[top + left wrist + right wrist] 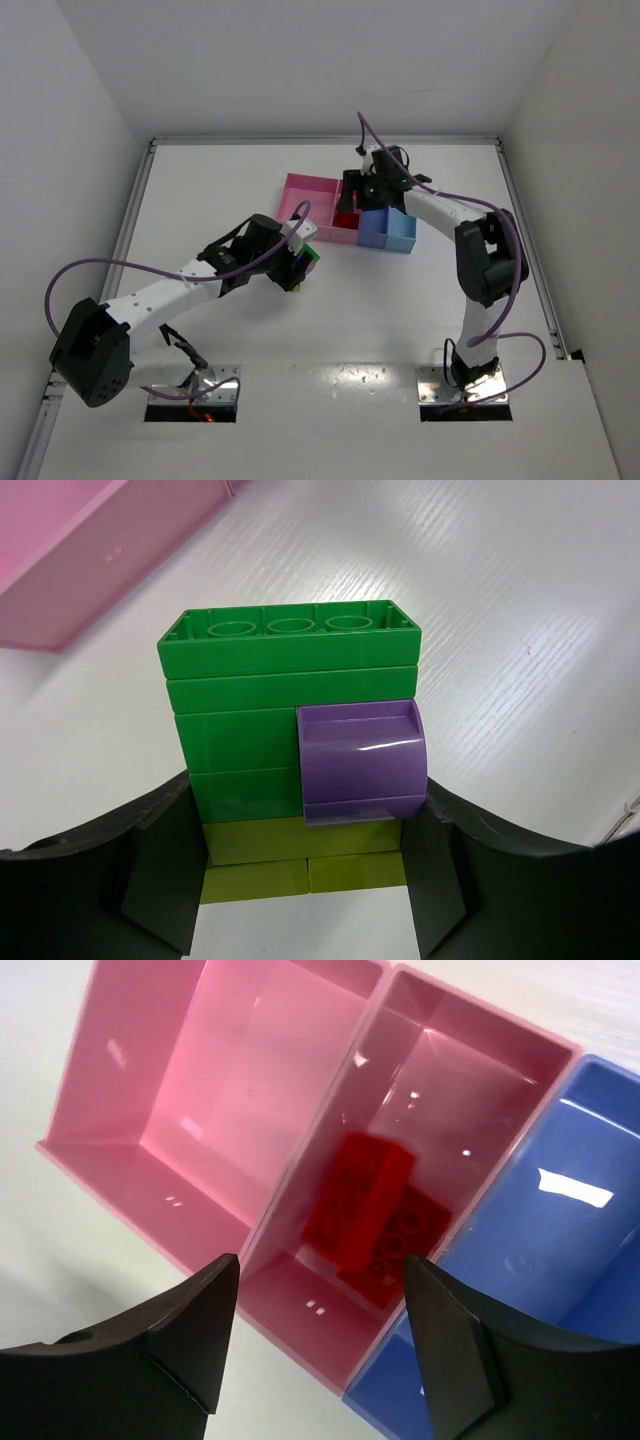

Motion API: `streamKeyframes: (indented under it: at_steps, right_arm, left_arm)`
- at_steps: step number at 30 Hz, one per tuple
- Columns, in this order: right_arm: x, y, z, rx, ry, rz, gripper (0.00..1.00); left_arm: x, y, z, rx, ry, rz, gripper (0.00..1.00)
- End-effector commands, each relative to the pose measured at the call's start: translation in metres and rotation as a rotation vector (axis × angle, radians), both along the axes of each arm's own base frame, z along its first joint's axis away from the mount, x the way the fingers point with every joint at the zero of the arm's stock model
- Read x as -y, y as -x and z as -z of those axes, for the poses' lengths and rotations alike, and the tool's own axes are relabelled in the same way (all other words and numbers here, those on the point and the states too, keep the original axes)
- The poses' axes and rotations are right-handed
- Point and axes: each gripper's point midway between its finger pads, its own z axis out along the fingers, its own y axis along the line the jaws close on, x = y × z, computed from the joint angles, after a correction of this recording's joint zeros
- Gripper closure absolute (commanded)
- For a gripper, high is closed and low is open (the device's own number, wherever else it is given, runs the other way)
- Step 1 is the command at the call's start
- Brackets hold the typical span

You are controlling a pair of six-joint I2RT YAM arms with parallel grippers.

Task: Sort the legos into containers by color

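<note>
**Left end effector** (305,875): clamped on the lower end of a lego stack (250,750).
- The stack has green bricks (290,680) at the far end and one purple curved piece (362,765) on its face. Yellow-green bricks (300,855) sit between the fingers.
- It is over the white counter (380,320), near the wide pink bin (200,1090) but apart from it.
- The stack is held clear of the counter.

**Right end effector** (320,1270): fingers spread wide and holding nothing, above the near end of the narrower pink bin (470,1090).

**Red bricks** (375,1215): lying together on the floor of the narrower pink bin.

**Bins**: one joined row. The wide pink bin comes first, then the narrower pink bin, the dark blue bin (570,1190) and the light blue bin (401,232).
</note>
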Motion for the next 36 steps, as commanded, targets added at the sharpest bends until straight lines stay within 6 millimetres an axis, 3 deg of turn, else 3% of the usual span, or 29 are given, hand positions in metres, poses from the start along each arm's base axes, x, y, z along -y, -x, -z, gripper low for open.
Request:
streamKeyframes:
  at_steps: [1, 3, 4, 6, 12, 22, 27, 36]
  right_arm:
    - [-0.025, 0.008, -0.051, 0.062, -0.156, -0.128, 0.33]
    - [-0.03, 0.022, -0.065, 0.05, -0.236, -0.219, 0.33]
    - [-0.047, 0.043, -0.08, 0.026, -0.346, -0.358, 0.33]
    - [-0.057, 0.072, -0.089, -0.041, -0.49, -0.51, 0.33]
    - [-0.082, 0.121, -0.082, -0.153, -0.593, -0.689, 0.33]
    - [-0.106, 0.155, -0.075, -0.202, -0.602, -0.792, 0.33]
    - [-0.109, 0.16, -0.071, -0.217, -0.597, -0.801, 0.33]
    - [-0.109, 0.157, -0.044, -0.243, -0.537, -0.766, 0.33]
  left_arm:
    - [0.002, -0.008, -0.016, 0.047, 0.047, -0.017, 0.74]
    - [0.002, -0.008, -0.016, 0.047, 0.047, -0.017, 0.74]
    - [0.002, -0.008, -0.016, 0.047, 0.047, -0.017, 0.74]
    - [0.004, -0.007, -0.016, 0.043, 0.053, -0.009, 0.74]
    - [0.004, -0.007, -0.016, 0.043, 0.053, -0.009, 0.74]
    - [0.005, -0.009, -0.017, 0.043, 0.053, -0.009, 0.74]
    - [0.005, -0.009, -0.017, 0.043, 0.053, -0.009, 0.74]
    - [0.005, -0.009, -0.017, 0.043, 0.053, -0.009, 0.74]
